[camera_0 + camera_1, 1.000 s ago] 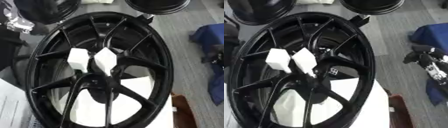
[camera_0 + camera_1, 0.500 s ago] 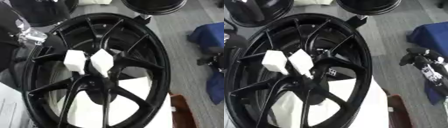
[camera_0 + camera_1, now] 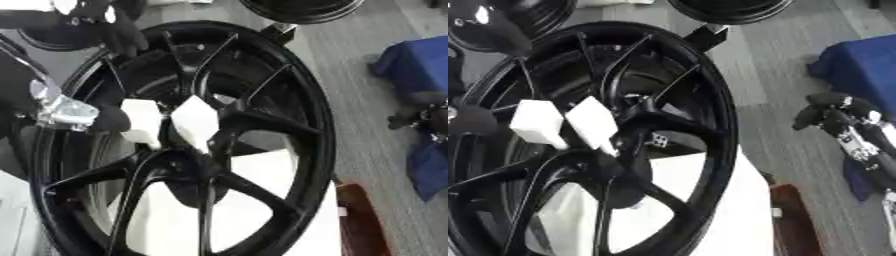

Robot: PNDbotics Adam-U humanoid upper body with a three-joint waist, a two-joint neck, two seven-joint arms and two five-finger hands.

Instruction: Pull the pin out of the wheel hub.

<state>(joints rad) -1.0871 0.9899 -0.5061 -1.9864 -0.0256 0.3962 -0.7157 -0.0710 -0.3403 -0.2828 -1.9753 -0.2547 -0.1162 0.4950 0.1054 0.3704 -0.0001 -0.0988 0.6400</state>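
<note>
Grey floor (image 3: pixel 745 75) fills the right side & background, w/ a blue cloth-like thing (image 3: pixel 859 62) at the right edge.

From my seat the black wheel (image 3: pixel 311 115) takes up most of both views, lying on a white worktop (image 3: pixel 728 215) that shows between its lower spokes. Its hub (image 3: pixel 188 167) sits at lower centre where the spokes meet. Two white blocks (image 3: pixel 194 120) stand side by side just above the hub, touching the spokes. I can't make out any pin there; the hub is dark & the blocks cover part of it.

More black rims lie beyond: one at top centre (image 3: pixel 728 9), one at top left (image 3: pixel 522 20), both cut off by the frame.

Brown object (image 3: pixel 794 220) just right of the worktop edge, low in view.

Left arm comes in from the left w/ a silver joint (image 3: pixel 66 111) over the wheel's rim. Left hand (image 3: pixel 118 32) is up at the top left, blurred; can't tell if its fingers are apart or together.

Right hand (image 3: pixel 837 112) is well off to the right over the floor, fingers fairly open, holding nothing.
</note>
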